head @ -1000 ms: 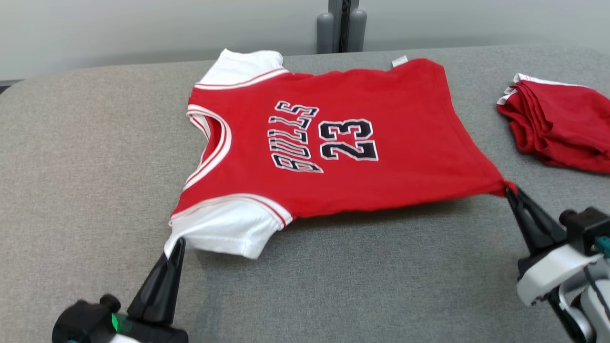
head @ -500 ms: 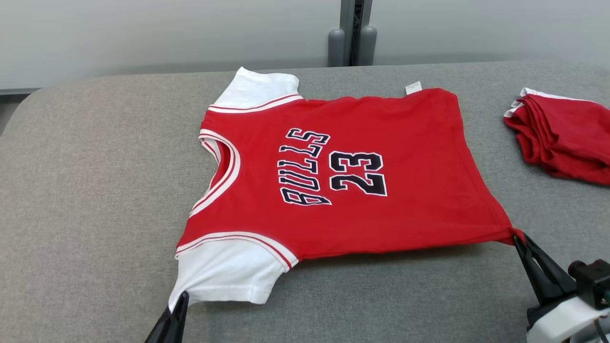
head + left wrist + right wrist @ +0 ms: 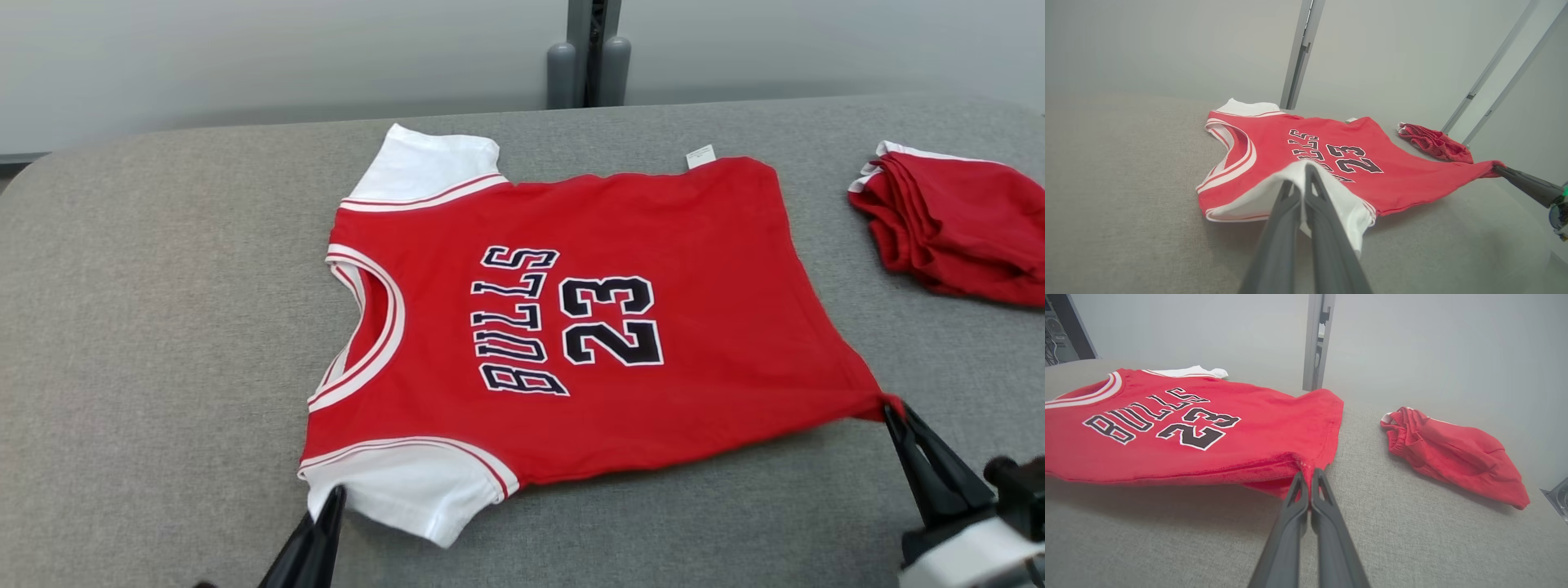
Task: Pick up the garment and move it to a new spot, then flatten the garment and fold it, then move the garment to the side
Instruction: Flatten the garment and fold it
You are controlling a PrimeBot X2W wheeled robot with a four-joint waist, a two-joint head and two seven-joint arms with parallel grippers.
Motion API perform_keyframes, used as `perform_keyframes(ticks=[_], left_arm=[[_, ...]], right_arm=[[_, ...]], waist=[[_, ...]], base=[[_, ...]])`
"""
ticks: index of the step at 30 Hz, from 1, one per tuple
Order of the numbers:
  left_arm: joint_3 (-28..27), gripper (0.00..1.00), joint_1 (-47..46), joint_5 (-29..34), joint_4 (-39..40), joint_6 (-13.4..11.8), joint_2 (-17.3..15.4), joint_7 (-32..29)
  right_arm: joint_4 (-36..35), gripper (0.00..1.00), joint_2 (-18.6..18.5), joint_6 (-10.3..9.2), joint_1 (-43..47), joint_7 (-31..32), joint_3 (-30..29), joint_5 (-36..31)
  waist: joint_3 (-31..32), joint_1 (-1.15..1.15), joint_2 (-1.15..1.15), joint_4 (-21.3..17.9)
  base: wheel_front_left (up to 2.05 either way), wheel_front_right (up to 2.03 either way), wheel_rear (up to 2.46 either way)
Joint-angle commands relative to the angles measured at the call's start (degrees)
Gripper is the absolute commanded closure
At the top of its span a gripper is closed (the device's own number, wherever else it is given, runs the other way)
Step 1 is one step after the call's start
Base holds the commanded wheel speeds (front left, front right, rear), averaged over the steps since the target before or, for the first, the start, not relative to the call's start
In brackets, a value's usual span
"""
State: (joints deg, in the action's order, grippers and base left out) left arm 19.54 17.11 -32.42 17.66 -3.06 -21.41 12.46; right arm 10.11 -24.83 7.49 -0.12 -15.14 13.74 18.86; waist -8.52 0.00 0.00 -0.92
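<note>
**Item 1. Left hand** [image 3: 331, 502], lower left of the head frame. Two dark fingers closed narrow on the edge of the near white sleeve [image 3: 408, 490]; the cloth sits pinched between them in the left wrist frame.

**Item 2. Right hand** [image 3: 894, 415], lower right. Fingers closed narrow on the near hem corner, which is drawn to a point.

**Item 3. Red short-sleeved knit jersey with white sleeves and black "BULLS 23" lettering** [image 3: 694, 269], centre of the frame on the grey fabric-covered counter [image 3: 163, 327].
- Lie: spread front-up, collar to the left, hem to the right. The far part rests on the counter. The near edge is held well above it between the two hands, with shadow beneath.
- Condition: mostly smooth, with slight pull lines running towards the right corner. Soft and limp, likely to sag where unsupported.
- Far details: second white sleeve lying flat; small white label [image 3: 700, 155] at the far hem corner.
- Step judged: flattening, fold not yet begun.
- Handling advice: hold even tension between both hands, lower both together, and release only once the near edge lies flat. Avoid dragging the far edge.

**Item 4. Folded red cloth with white trim** [image 3: 955, 229], upper right, well apart from the jersey.

**Item 5. Grey upright post** [image 3: 584, 49], top centre, beyond the counter.
</note>
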Motion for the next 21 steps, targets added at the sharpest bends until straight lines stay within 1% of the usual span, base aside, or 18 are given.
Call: perform_keyframes(ticks=[1, 4, 5, 6, 10, 15, 20, 21], left_arm=[[-0.10, 1.00, -2.47, -0.86, -0.92, 0.66, 0.53, 0.40], [-0.75, 1.00, -6.83, -2.53, -3.68, 1.33, 2.74, 0.73], [-0.75, 1.00, -6.83, -2.53, -3.68, 1.33, 2.74, 0.73], [-1.05, 1.00, -8.25, -3.15, -4.97, 1.48, 3.45, 0.75], [-1.76, 1.00, -14.46, -2.95, -10.61, 0.98, 5.23, 1.04], [-1.45, 1.00, -22.74, -2.21, -18.97, 1.52, 5.91, -0.45], [-0.92, 1.00, -30.85, 0.48, -26.75, 1.41, 6.05, 0.04], [-0.56, 1.00, -32.32, 0.77, -28.23, 1.92, 6.18, 0.08]], right_arm=[[1.52, 1.00, 0.42, 0.02, -2.04, -0.06, 0.68, 0.72], [5.37, 1.00, 1.19, 0.01, -6.57, -0.06, 2.52, 1.04], [5.37, 1.00, 1.19, 0.01, -6.57, -0.06, 2.52, 1.04], [6.80, 1.00, 1.65, 0.02, -8.22, -0.06, 3.16, 1.14], [12.69, 1.00, 3.25, 0.02, -14.04, -0.07, 5.07, 1.89], [19.46, 1.00, 4.15, 0.02, -21.22, -0.06, 8.18, 3.30], [24.98, 1.00, 4.47, 0.02, -27.22, -0.06, 10.50, 3.97], [25.82, 1.00, 4.48, 0.02, -28.16, -0.06, 10.95, 3.96]], waist=[[0.16, 0.00, 0.00, -0.69], [0.04, 0.00, 0.00, -1.23], [0.04, 0.00, 0.00, -1.23], [-0.06, 0.00, 0.00, -1.39], [-0.61, 0.00, 0.00, -1.64], [-2.11, 0.00, 0.00, -1.36], [-4.45, 0.00, 0.00, -0.92], [-4.93, 0.00, 0.00, -0.83]], base=[[0.00, 0.00, 0.00], [0.00, 0.00, 0.00], [0.00, 0.00, 0.00], [0.00, 0.00, 0.00], [0.00, 0.00, 0.00], [0.00, 0.00, 0.00], [0.00, 0.00, 0.00], [0.00, 0.00, 0.00]])
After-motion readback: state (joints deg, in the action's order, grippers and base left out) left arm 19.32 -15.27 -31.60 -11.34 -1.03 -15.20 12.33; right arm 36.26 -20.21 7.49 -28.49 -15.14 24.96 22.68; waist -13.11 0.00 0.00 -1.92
